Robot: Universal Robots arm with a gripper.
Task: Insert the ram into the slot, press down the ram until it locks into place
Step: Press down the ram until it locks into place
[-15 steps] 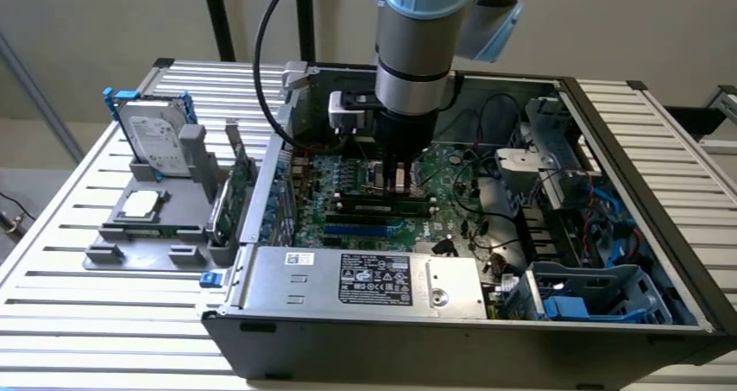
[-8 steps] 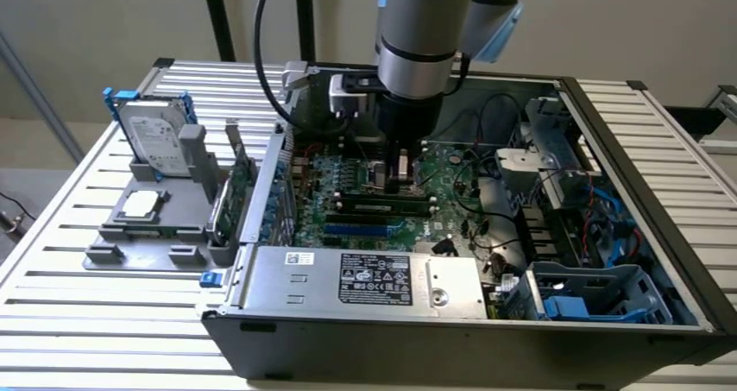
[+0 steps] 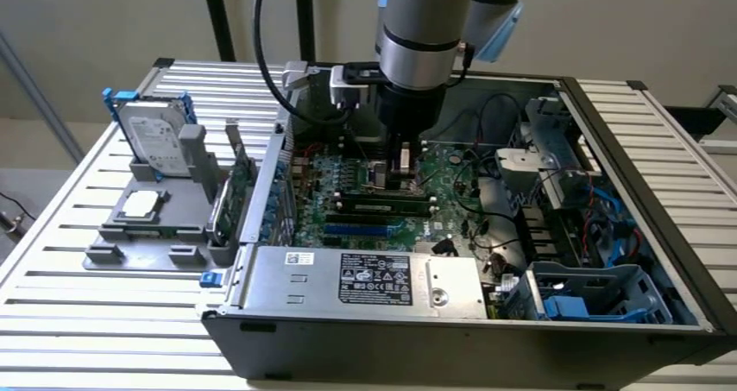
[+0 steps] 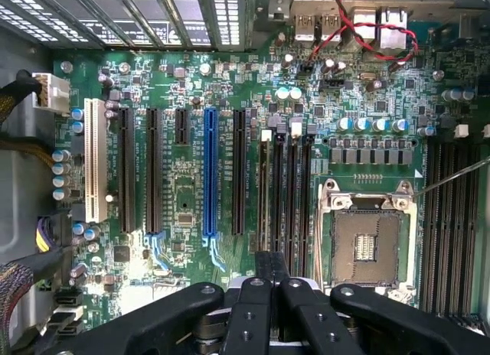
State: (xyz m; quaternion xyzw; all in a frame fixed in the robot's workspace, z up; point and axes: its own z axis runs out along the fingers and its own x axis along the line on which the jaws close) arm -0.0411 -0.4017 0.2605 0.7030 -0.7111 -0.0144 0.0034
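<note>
- Exterior view first: we see the arm reaching down into the open computer case (image 3: 645, 261), which sits on the slatted tabletop (image 3: 69, 236). The jaws (image 3: 402, 168) are low over the motherboard (image 3: 345, 223), near its middle.
- Just in front of the jaws, toward the camera, a long dark stick lies along the board; we take it for the ram (image 3: 381, 206) seated in a slot, though we cannot tell from here whether the end clips have closed.
- Off to the exterior view's left, well apart from the jaws, a grey holder (image 3: 150, 227) carries a hard drive (image 3: 155, 141) and a green card (image 3: 236, 197).
- Wrist view next: the black linkages of the jaws crowd the near edge, and we see the fingers (image 4: 269, 265) drawn close together. They pinch nothing.
- Directly ahead of the jaws run the parallel black memory slots (image 4: 285, 194), with the processor socket (image 4: 366, 244) just beside them and the blue slot (image 4: 210, 175) on the other side.
- To do this well, we judge the push must go straight down, centred along the stick, so both ends seat evenly and neither clip stays open.
</note>
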